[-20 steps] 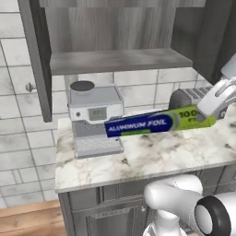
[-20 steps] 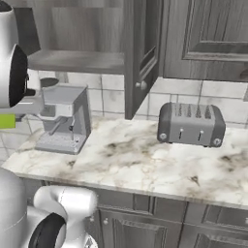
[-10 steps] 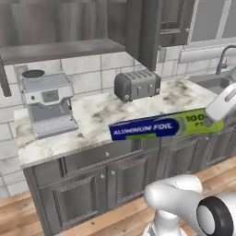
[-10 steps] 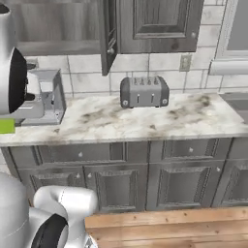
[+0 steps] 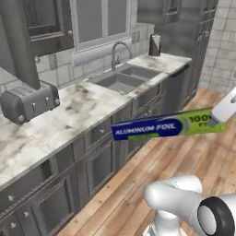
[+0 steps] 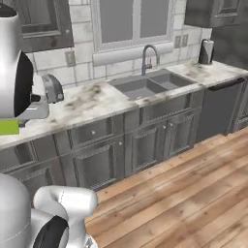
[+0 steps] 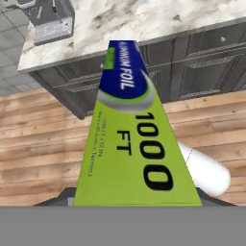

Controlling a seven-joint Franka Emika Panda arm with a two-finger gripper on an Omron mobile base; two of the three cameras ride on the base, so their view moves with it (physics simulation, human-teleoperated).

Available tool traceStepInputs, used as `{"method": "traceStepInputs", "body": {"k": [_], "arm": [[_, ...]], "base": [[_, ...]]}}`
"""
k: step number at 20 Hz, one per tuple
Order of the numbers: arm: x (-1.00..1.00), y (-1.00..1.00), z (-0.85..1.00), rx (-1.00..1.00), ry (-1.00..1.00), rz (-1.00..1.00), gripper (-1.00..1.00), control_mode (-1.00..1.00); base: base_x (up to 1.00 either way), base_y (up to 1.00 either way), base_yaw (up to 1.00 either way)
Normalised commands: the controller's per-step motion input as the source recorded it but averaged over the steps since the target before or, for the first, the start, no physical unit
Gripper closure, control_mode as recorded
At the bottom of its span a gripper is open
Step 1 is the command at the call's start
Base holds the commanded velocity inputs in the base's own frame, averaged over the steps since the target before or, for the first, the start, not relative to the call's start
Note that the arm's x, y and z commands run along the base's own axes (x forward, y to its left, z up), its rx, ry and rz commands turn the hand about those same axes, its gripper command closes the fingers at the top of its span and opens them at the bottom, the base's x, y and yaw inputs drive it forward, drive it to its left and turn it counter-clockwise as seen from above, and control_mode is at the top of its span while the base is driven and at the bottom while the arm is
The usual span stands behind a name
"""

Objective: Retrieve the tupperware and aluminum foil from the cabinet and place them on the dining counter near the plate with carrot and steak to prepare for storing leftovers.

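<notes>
The sink (image 5: 120,79) works as the landmark here. It's sunk into a marbled counter (image 5: 69,117) that runs along the wall, with a curved faucet (image 5: 117,51) standing right behind it and a window (image 5: 99,20) above that. A grey toaster (image 5: 28,101) is parked on the same counter, well off to the left of the sink in the left base view, under a dark wall cabinet edge. At the far end past the sink, a paper towel roll on a dark holder is set by the wall. Grey drawer and door fronts (image 6: 145,140) are lined up below the sink, and a wood plank floor (image 6: 193,193) is spread out in front of them.

The aluminum foil (image 5: 166,128) is held up in the air, out in front of the sink cabinets and over the floor, not touching the counter. Nothing is seen between the box and the counter front. Its long axis is roughly level, slightly tilted, with the blue lettered end pointed toward the cabinets left of the sink and the lime-green end out toward the gripper (image 5: 220,119). That green end is gripped by the gripper, fingers clamped on the box's width, and the fingertips themselves show at both sides of the box in the hand view.
</notes>
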Motion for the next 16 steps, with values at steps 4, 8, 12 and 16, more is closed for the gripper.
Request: {"method": "traceStepInputs", "body": {"k": [4, 8, 12, 16], "arm": [[0.0, 0.0, 0.0, 0.0, 0.0, 0.0, 1.0, 1.0], [0.0, 0.0, 0.0, 0.0, 0.0, 0.0, 1.0, 1.0], [0.0, 0.0, 0.0, 0.0, 0.0, 0.0, 1.0, 1.0], [0.0, 0.0, 0.0, 0.0, 0.0, 0.0, 1.0, 1.0]], "base": [[0.43, -0.53, -0.68], [0.79, -0.29, -0.58], [0.99, -0.05, -0.52], [1.0, 0.02, -0.47]]}}
